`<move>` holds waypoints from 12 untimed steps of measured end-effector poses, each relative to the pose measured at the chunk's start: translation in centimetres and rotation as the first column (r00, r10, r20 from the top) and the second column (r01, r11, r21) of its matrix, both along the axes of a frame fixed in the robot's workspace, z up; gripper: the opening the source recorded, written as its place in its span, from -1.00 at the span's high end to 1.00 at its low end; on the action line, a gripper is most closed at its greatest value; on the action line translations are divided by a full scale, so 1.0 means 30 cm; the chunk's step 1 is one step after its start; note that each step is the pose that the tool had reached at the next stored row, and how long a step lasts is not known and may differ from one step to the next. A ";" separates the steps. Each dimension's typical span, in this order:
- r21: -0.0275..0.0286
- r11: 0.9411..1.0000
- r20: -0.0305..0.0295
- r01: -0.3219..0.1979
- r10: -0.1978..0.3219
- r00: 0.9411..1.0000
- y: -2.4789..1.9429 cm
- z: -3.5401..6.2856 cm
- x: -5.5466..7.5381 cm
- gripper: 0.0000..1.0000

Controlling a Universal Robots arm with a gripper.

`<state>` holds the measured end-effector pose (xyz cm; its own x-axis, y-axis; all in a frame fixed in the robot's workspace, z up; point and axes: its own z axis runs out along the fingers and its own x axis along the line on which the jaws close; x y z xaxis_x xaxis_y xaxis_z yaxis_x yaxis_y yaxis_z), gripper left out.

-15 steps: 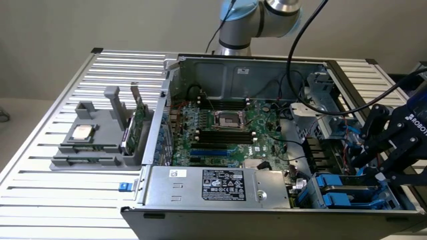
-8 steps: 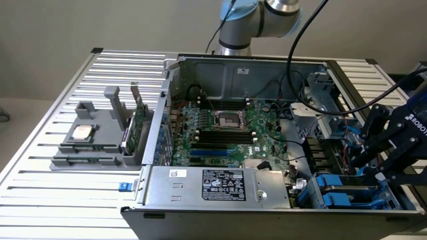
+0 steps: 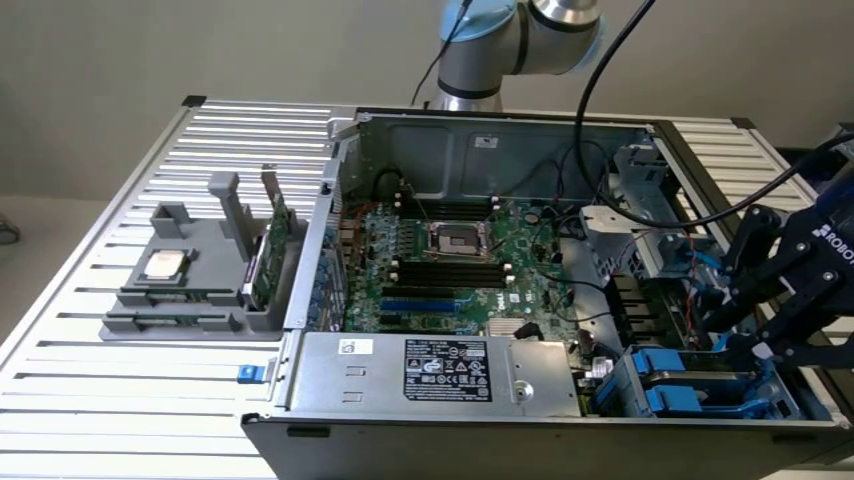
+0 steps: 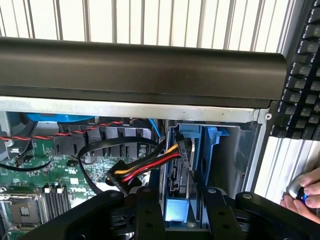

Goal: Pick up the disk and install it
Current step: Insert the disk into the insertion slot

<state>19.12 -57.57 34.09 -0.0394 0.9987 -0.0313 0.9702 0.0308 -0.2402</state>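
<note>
blue-framed disk [image 4: 176, 210] between claw [image 4: 178, 216] fingers

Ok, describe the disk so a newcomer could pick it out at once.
Start at the open computer case on the slatted table and go to its corner bay at the exterior view's lower right, below the black tool. The disk sits there on edge in a blue carrier, unlike the green motherboard and the grey power supply beside it.
</note>
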 end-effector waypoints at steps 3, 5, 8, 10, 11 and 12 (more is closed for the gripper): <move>0.001 1.000 0.002 -0.002 0.002 1.000 -0.001 0.018 0.000 0.25; 0.004 1.000 0.003 -0.004 0.004 1.000 -0.007 0.021 0.000 0.25; 0.014 1.000 0.008 -0.005 0.005 1.000 -0.022 0.021 0.000 0.25; 0.024 1.000 0.013 -0.005 0.005 1.000 -0.030 0.020 0.000 0.25; 0.029 1.000 0.015 -0.006 0.005 1.000 -0.032 0.021 0.000 0.25; 0.033 0.999 0.018 -0.006 0.006 1.000 -0.035 0.021 0.000 0.25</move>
<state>19.12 -58.62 34.71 -0.0451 0.9990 0.0011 0.9741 0.0442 -0.2220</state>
